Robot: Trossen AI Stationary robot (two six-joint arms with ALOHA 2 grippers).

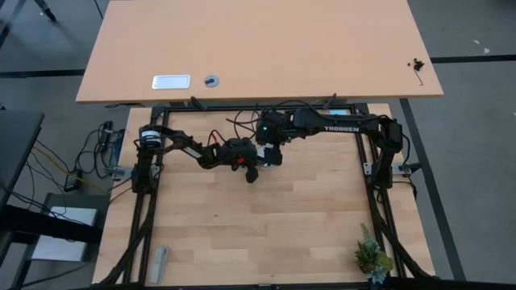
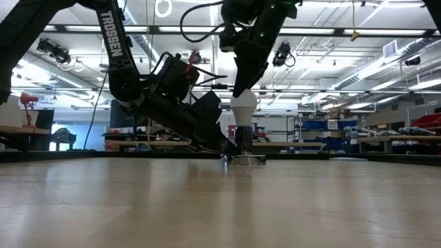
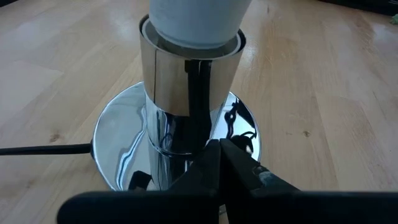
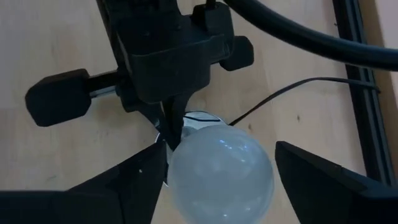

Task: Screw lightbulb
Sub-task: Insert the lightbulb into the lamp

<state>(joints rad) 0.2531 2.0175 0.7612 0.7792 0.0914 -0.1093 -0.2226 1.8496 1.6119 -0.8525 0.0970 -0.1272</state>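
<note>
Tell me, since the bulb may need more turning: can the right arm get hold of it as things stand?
Probably yes. The right tool already straddles the bulb from above, fingers open either side, nothing between.

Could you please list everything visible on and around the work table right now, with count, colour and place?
lightbulb: one, white frosted, standing upright in the socket near the table's far middle
socket base: one, shiny silver, round foot with upright tube, on the wooden table under the bulb
cord: one, thin black, running from the socket across the table
small plant: one, green, near right corner of the table
grey object: one, grey, flat and narrow, near left corner
desk: one, light wood, beyond the work table
left gripper: one, dark, fingers shut, low at the socket's foot
right gripper: one, dark, above the bulb, fingers spread on either side of it
</note>
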